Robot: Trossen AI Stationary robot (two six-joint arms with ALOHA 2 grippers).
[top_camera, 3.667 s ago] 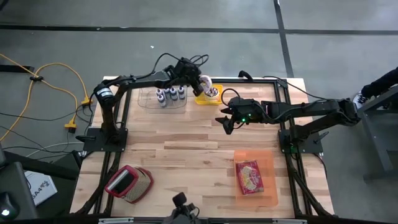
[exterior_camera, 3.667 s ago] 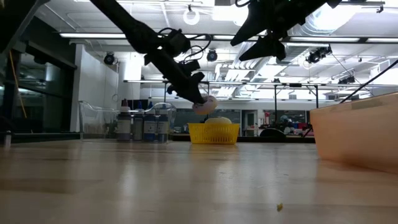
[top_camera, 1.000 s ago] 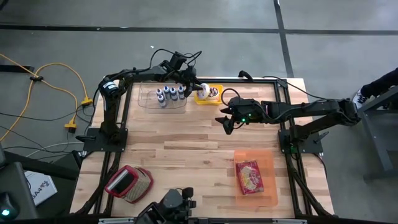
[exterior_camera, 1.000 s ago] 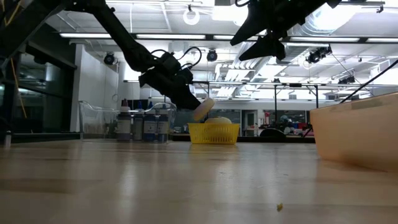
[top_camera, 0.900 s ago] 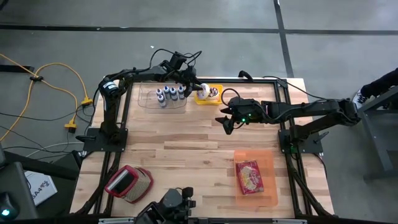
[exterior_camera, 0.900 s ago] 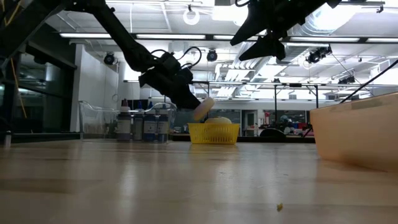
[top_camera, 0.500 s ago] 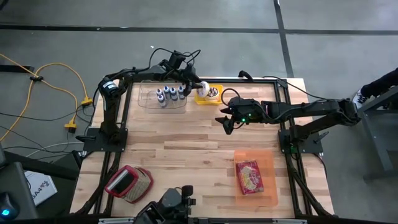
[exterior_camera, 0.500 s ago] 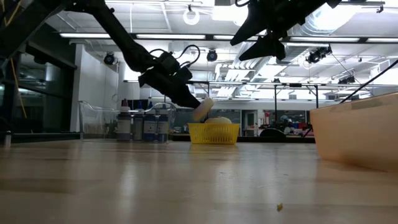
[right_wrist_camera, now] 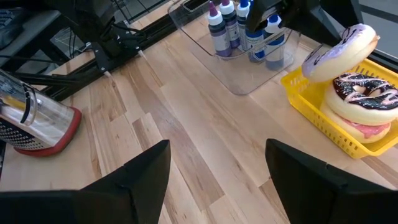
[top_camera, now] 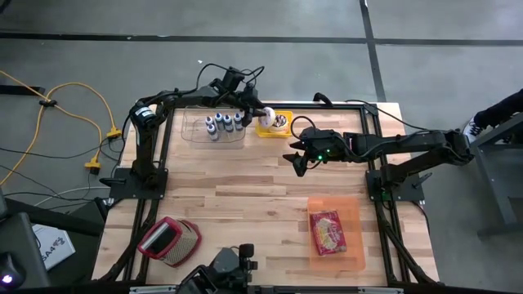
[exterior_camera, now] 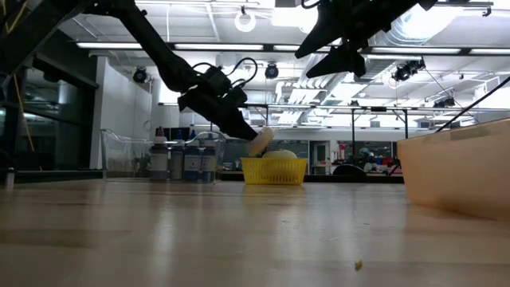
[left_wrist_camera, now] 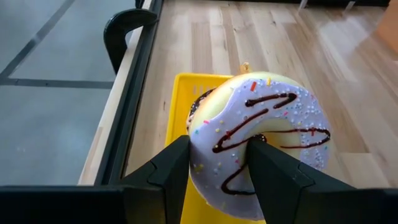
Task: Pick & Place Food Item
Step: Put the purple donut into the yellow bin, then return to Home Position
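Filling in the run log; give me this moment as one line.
left gripper: shut on lilac-iced donut, over yellow basket | right gripper: open, waiting mid-table | basket: other donuts inside

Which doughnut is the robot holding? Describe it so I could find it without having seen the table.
Look to the table's far edge, where a yellow basket sits beside a clear tray of bottles. Just above it, the left pincer grips a doughnut. It alone has lilac icing with chocolate squiggles and sprinkles, and is lifted; the chocolate-iced doughnut lies in the basket.
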